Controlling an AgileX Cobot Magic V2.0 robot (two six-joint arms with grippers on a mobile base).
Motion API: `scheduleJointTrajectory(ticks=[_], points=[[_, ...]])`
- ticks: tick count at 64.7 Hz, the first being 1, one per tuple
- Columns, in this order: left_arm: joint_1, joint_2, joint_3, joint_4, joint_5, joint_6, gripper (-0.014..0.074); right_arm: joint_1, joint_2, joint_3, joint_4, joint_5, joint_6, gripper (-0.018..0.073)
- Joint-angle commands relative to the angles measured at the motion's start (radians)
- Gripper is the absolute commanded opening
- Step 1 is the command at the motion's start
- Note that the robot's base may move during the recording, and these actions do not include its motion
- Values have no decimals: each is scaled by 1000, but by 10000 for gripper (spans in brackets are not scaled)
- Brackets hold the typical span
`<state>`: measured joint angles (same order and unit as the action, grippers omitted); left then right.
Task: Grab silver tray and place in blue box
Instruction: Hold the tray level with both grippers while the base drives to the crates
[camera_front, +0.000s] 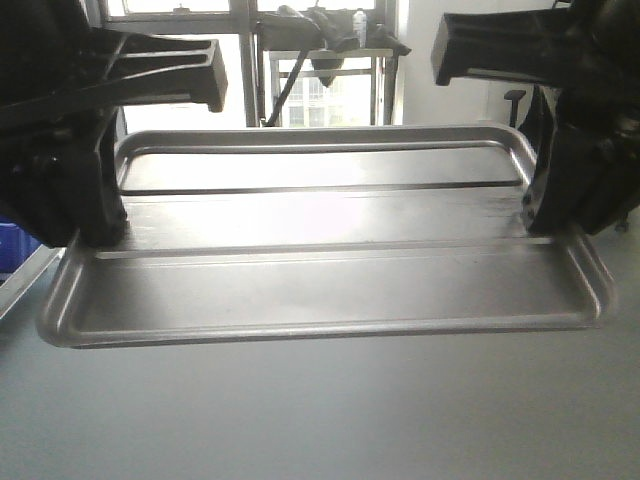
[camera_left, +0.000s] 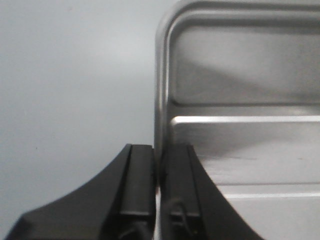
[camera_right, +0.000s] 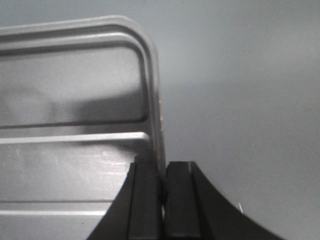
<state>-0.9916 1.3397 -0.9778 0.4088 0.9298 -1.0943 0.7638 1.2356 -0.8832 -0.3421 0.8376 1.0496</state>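
Note:
The silver tray (camera_front: 320, 250) is held up in the air, tilted toward the front camera, its two long ribs showing across the bottom. My left gripper (camera_front: 95, 235) is shut on the tray's left rim; the left wrist view shows both black fingers (camera_left: 137, 185) pinching that rim, with the tray (camera_left: 240, 100) to their right. My right gripper (camera_front: 545, 225) is shut on the right rim; in the right wrist view its fingers (camera_right: 147, 200) clamp the rim of the tray (camera_right: 70, 100). The blue box proper is not identifiable here.
A grey floor lies below the tray. A bit of something blue (camera_front: 15, 245) shows at the left edge behind my left arm. A window and a metal rack (camera_front: 320, 60) stand at the back.

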Motion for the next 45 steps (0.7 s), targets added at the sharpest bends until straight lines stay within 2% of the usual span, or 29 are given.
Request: scheduleJointTrajectory(ticks=[1, 45], points=[[1, -28, -29, 32, 9, 0, -15, -6, -21, -36, -44, -18, 7, 60], [1, -28, -29, 37, 10, 0, -15, -6, -21, -36, -44, -19, 7, 60]])
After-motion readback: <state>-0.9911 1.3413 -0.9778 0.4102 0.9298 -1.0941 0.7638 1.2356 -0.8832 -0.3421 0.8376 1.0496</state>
